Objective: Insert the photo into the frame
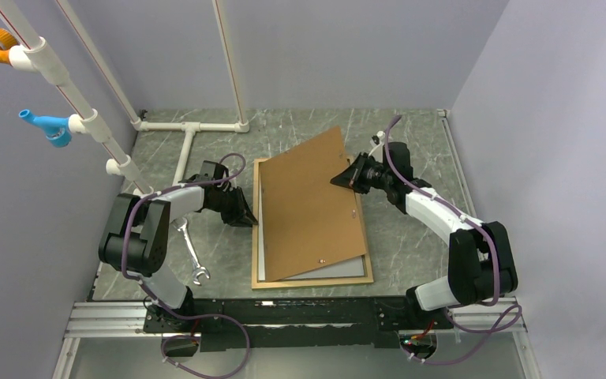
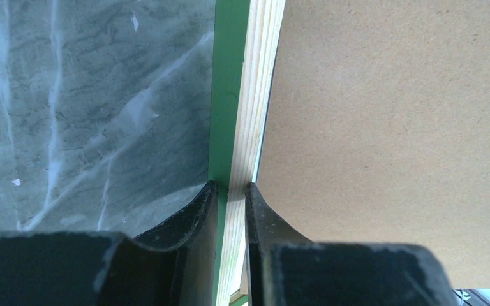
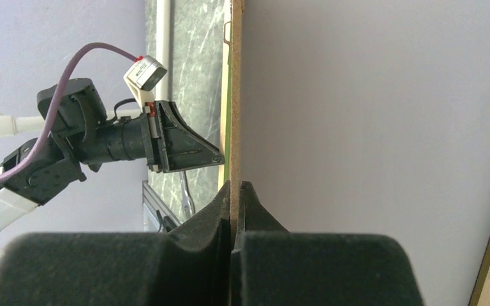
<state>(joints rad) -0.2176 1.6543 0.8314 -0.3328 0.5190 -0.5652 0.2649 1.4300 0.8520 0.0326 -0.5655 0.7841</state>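
The frame [image 1: 312, 280] lies flat mid-table, tan wood face up. A pale white-grey sheet [image 1: 327, 270] shows inside it; the photo's printed side does not show, and I cannot tell if this is its white back. A plain brown backing board [image 1: 312, 201] lies skewed over the frame, its far right corner raised. My left gripper [image 1: 251, 221] is shut on the frame's left border [image 2: 245, 95], green edge and wood face between its fingers [image 2: 231, 188]. My right gripper [image 1: 339, 180] is shut on the board's right edge [image 3: 235, 95], pinching it [image 3: 235, 185].
A metal wrench [image 1: 191, 253] lies on the marble table left of the frame, near the left arm. White PVC pipes [image 1: 189, 126] run along the back left. Grey walls close the sides and back. The aluminium rail [image 1: 110, 316] borders the near edge.
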